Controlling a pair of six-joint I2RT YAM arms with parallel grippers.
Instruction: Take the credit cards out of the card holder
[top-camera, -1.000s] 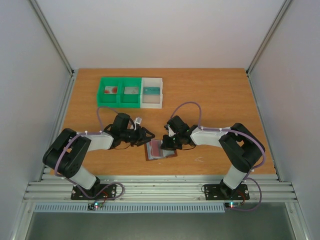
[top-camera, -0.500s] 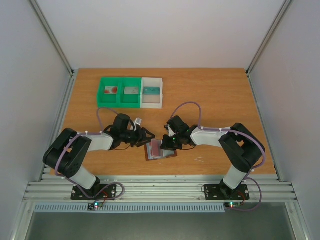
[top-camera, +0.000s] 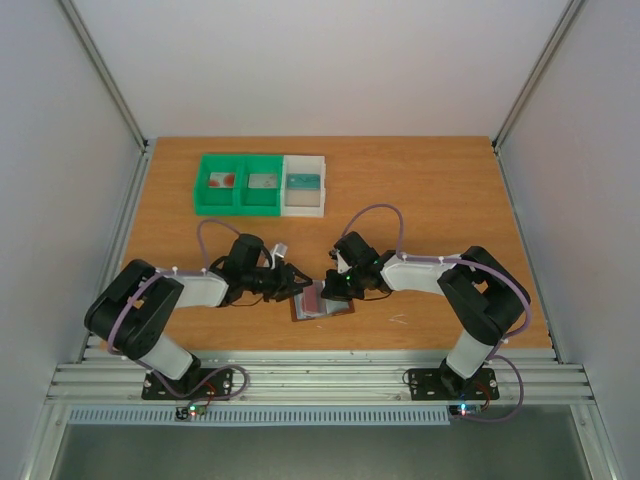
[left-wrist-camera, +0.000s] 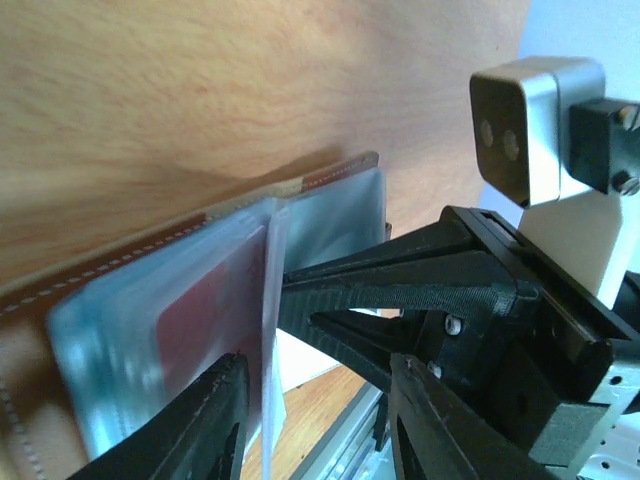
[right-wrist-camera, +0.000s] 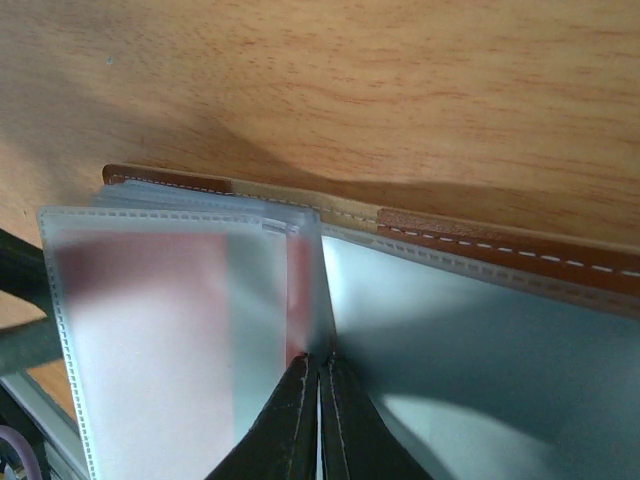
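Note:
The brown card holder (top-camera: 322, 303) lies open on the table near the front, between both grippers. Its clear plastic sleeves show in the left wrist view (left-wrist-camera: 330, 215) and the right wrist view (right-wrist-camera: 480, 330). A red credit card (left-wrist-camera: 195, 315) sits inside a sleeve and also shows in the right wrist view (right-wrist-camera: 120, 265). My right gripper (top-camera: 336, 288) is shut on the edge of one raised sleeve (right-wrist-camera: 320, 365). My left gripper (top-camera: 296, 283) is open, its fingers (left-wrist-camera: 215, 420) on either side of that raised sleeve. Pale cards cannot be told apart from the sleeves.
Two joined green bins (top-camera: 240, 183) and a white bin (top-camera: 304, 185) stand at the back of the table, each holding small items. The table's front edge and metal rail (top-camera: 320, 365) lie just in front of the card holder.
My left gripper has moved slightly toward the front, at the left edge of the card holder. The right gripper and card holder have stayed put.

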